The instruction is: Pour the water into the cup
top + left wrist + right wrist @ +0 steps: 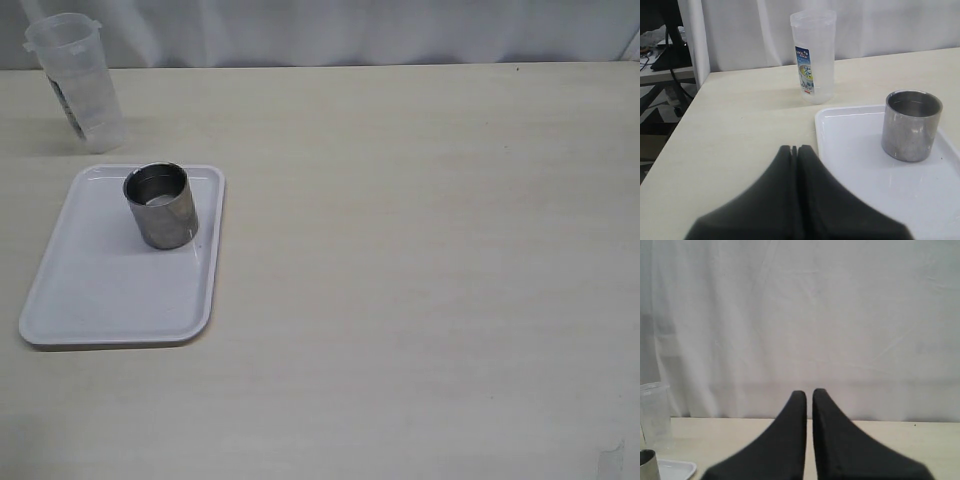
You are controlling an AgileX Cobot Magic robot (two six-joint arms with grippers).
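The short steel cup [160, 203] stands upright on the far part of a white tray [110, 290] at the left; the left wrist view shows the cup [911, 125] too. Behind the tray stands a tall translucent plastic beaker [76, 82] with a label, also in the left wrist view as the beaker [814, 55]. I cannot make out water in it. My left gripper [794, 148] is shut and empty, hovering near the tray's edge, well short of the beaker. My right gripper [809, 393] is shut and empty, raised over the table. Neither arm shows in the exterior view.
A pale wooden table [420, 250] stretches to the right of the tray. A white curtain [805, 315] hangs behind the table's far edge. In the left wrist view the table's left edge [670, 145] drops off beside a white post and cables.
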